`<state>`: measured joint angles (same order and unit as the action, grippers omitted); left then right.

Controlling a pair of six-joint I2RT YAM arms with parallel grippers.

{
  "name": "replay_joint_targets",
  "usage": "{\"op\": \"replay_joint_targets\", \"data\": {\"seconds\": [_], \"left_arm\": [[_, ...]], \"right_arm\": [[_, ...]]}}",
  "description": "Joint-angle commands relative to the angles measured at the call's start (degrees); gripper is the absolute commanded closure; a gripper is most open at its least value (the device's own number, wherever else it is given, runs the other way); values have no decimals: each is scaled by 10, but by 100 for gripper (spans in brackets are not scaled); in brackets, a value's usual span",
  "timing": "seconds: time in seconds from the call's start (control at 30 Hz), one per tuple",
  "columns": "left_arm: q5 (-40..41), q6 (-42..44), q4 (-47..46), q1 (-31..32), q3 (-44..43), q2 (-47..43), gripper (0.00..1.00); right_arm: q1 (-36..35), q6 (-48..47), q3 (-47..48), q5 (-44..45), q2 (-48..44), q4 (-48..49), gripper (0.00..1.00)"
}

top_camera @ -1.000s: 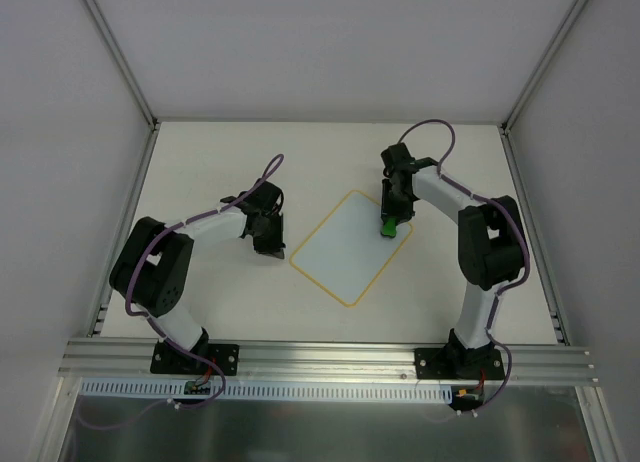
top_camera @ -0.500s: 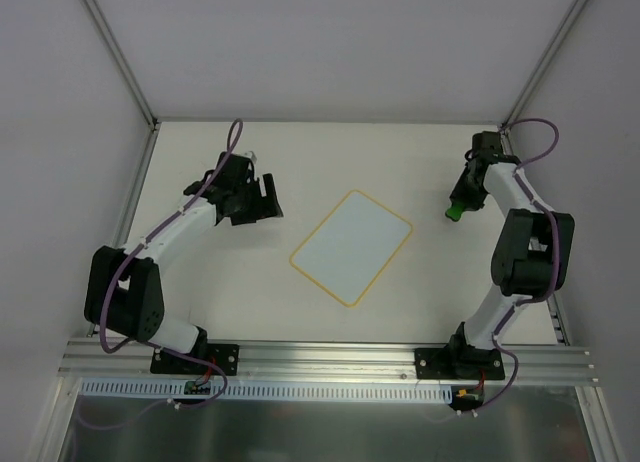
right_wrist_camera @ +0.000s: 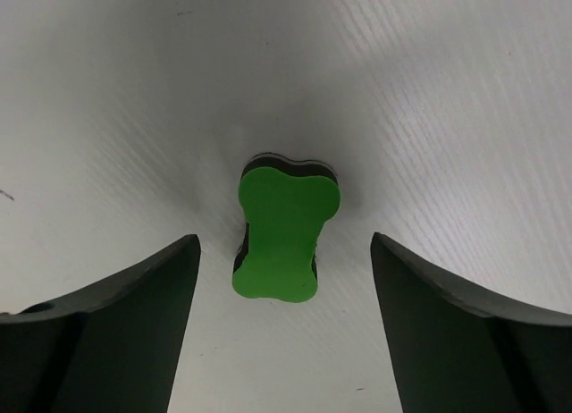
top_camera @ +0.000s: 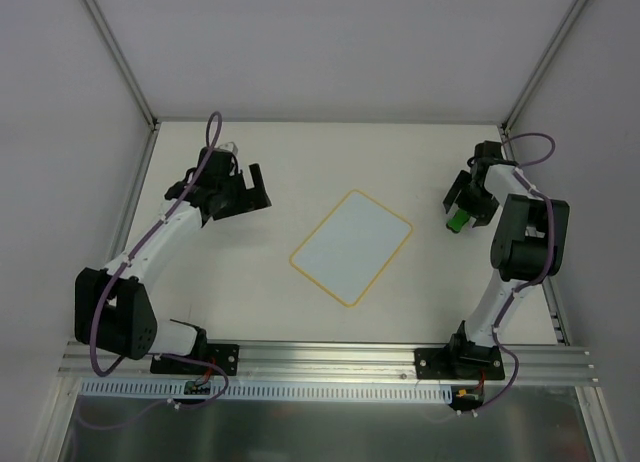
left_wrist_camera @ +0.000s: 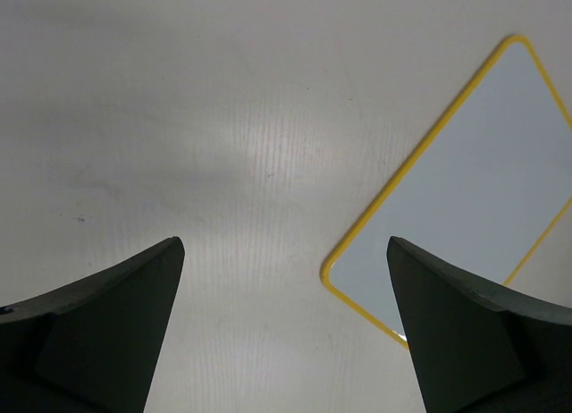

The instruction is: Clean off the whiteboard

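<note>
Top external view: we see the whiteboard (top_camera: 351, 247) lying flat at the middle of the table (top_camera: 300, 162), turned diagonally, between the two arms and well apart from both grippers. It is a thin rectangular sheet with rounded corners, a narrow yellow rim and a smooth, plain white face.

In the left wrist view, the left gripper (left_wrist_camera: 283, 252) stands spread wide and holds nothing. Its dark, wedge-shaped fingers (left_wrist_camera: 107, 332) frame bare table, with one corner of the whiteboard (left_wrist_camera: 465, 189) ahead and to the right. The table surface is matte white with a fine linear grain.

In the right wrist view, the right gripper (right_wrist_camera: 283, 243) is likewise spread wide. A green eraser (right_wrist_camera: 281, 234) rests on the table between its fingers (right_wrist_camera: 456, 332), touching neither. The eraser is bone-shaped, with a smooth green top over a dark lower layer. From above, it (top_camera: 458, 220) lies near the table's right edge.
</note>
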<state>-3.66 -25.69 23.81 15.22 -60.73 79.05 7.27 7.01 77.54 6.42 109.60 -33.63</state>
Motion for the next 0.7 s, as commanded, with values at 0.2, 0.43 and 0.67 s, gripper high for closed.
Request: {"op": "replay_joint_targets", "data": {"seconds": [0.2,0.43,0.67], "left_arm": [[33,49,38,-22,-47,-101,1],[104,87,51,-23,-83,-211,1],[163,152,52,-23,-124,-326,1]], "right_arm": [[2,-17,-5,10,-154,-20,1],[2,-65,11,4,-380,-25,1],[2,-123,53,-21,-556,-25,1]]}}
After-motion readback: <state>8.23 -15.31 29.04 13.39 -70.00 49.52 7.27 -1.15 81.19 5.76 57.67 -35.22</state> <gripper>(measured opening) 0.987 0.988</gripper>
